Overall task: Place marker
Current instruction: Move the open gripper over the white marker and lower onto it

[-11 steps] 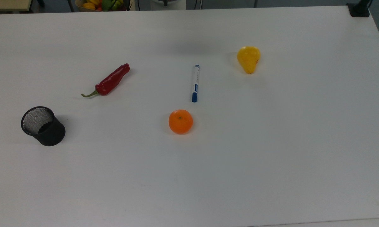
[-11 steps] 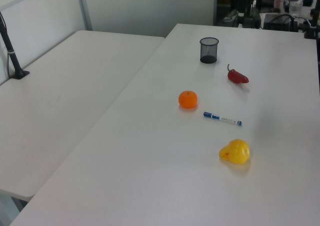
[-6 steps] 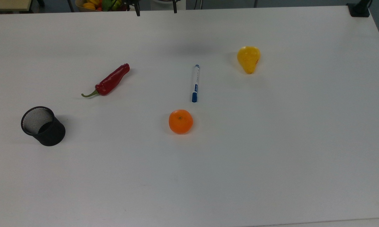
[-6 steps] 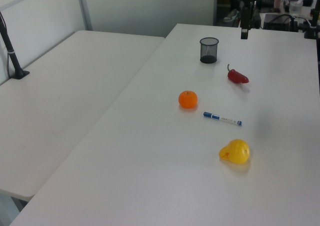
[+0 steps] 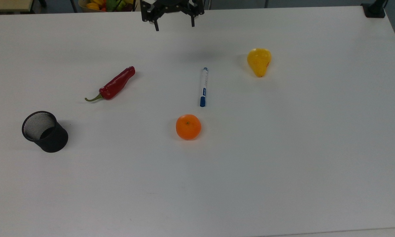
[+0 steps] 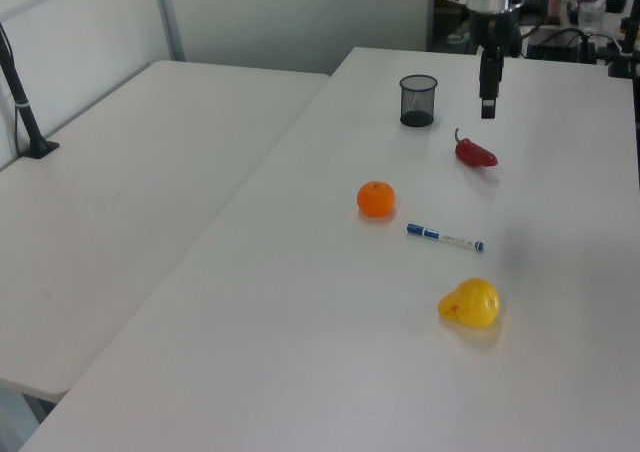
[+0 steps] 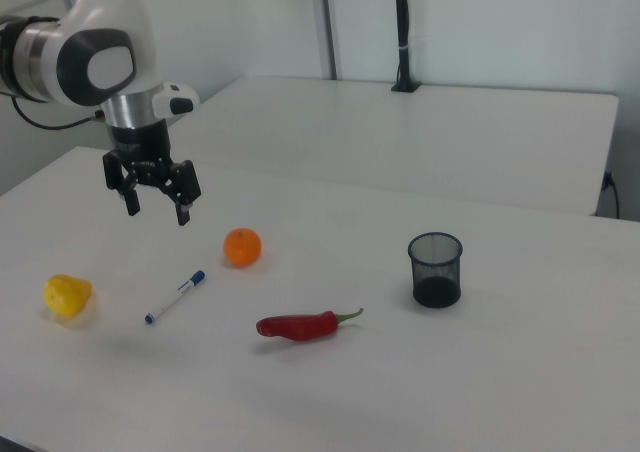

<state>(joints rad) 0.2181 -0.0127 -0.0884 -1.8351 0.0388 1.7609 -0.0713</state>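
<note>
The marker [image 5: 203,87] lies flat on the white table [image 5: 283,148], white barrel with its blue cap toward the orange; it also shows as the marker [image 6: 445,237] and the marker [image 7: 174,297]. My gripper [image 5: 174,27] hangs open and empty high above the table's far side, well apart from the pen. In the right view the gripper [image 7: 157,212] points down with fingers spread, above and behind the marker. In the left view the gripper [image 6: 488,103] hovers over the red pepper.
A red pepper [image 5: 113,85] lies at the top view's left of the marker. An orange [image 5: 188,126] sits just below the cap end, a yellow pear [image 5: 259,61] to the upper right. A black mesh cup [image 5: 44,131] stands at far left.
The gripper has come down into view from the far edge, toward the table's middle. The marker and the fruit have not moved.
</note>
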